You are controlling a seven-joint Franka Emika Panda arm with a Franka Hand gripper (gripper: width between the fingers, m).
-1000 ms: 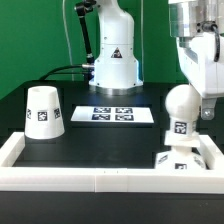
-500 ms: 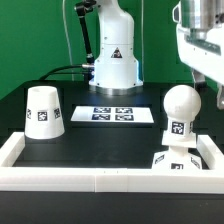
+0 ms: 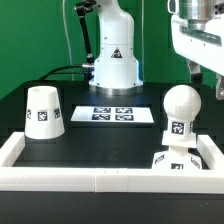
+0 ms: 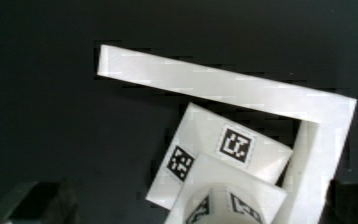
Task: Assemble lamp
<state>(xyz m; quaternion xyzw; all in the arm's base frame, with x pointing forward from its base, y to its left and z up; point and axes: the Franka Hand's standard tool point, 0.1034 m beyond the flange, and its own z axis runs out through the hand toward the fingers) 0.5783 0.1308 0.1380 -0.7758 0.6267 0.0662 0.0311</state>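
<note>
Exterior view, from its left across to its right. I see the shade (image 3: 43, 111) standing on the black table (image 3: 100, 135), narrow end up, one square tag facing the camera. It is well apart from everything else, just inside the white rail (image 3: 70, 178) that fences the work area.

Middle of the table: the marker board (image 3: 113, 114) lies flat in front of the arm's white pedestal (image 3: 113, 55), its tags face up.

Toward the exterior view's right, the bulb (image 3: 179, 118) stands upright, ball on top, a tag on its stem. Its foot sits on the base (image 3: 188, 159), which lies flat in the corner of the rail. Bulb and base are touching; I cannot tell from here whether the stem is seated or merely resting.

Upper right corner: the gripper (image 3: 205, 78) hangs above and to the right of the ball, clear of it. Only one dark finger (image 3: 195, 69) shows plainly and nothing is between the fingers; how far apart they stand I cannot tell.

Wrist view: I look down on the rail corner (image 4: 327, 105), the base (image 4: 208, 150) with two tags inside it, and the bulb (image 4: 220, 205) at the frame edge.
</note>
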